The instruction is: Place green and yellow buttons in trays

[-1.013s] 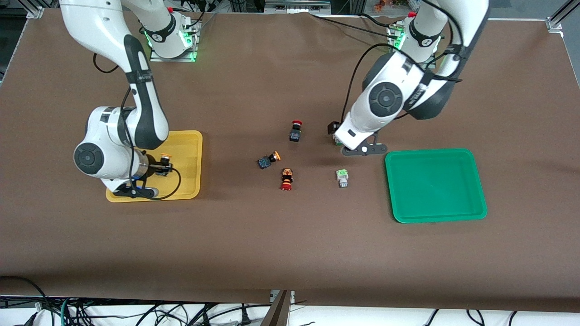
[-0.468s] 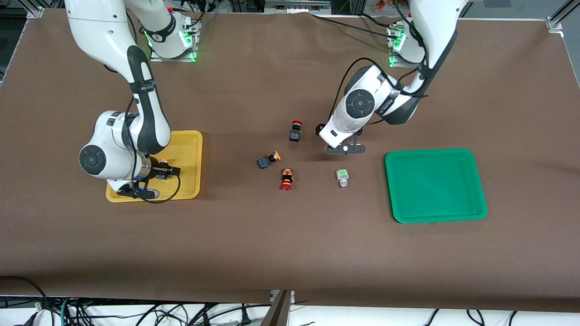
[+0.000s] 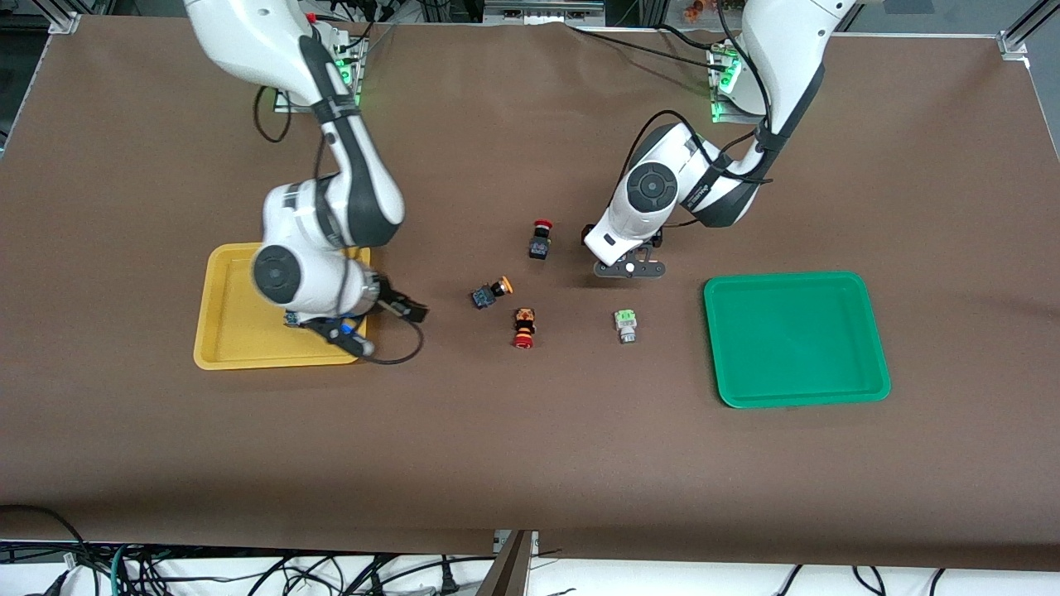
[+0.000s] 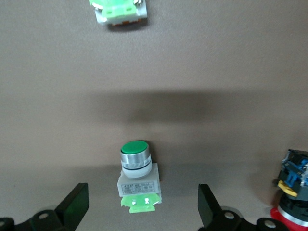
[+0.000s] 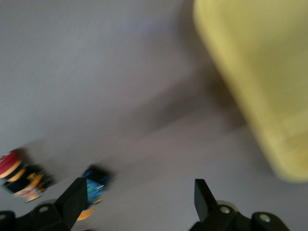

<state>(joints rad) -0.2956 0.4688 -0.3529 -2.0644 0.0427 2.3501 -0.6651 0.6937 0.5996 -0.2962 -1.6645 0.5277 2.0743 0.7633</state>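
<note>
One green button (image 4: pixel 136 173) stands on the table between the open fingers of my left gripper (image 4: pixel 142 211); in the front view that gripper (image 3: pixel 627 266) hides it. The second green button (image 3: pixel 626 325) lies nearer the front camera, beside the green tray (image 3: pixel 795 280). One yellow button (image 3: pixel 493 293) lies mid-table and also shows in the right wrist view (image 5: pixel 94 188). The other yellow button is hidden. My right gripper (image 3: pixel 406 312) is open and empty by the yellow tray (image 3: pixel 207 331), at the rim facing the yellow button. It also shows open in its own view (image 5: pixel 139 202).
Two red-capped buttons lie mid-table: one (image 3: pixel 540 240) farther from the front camera, one (image 3: pixel 523 329) nearer, both close to the yellow button. The yellow tray's corner (image 5: pixel 250 72) shows in the right wrist view. A red cap (image 4: pixel 291 211) shows beside the left gripper.
My right gripper has left the yellow tray without the yellow button it held and swung toward mid-table. My left gripper came down and settled around the green button.
</note>
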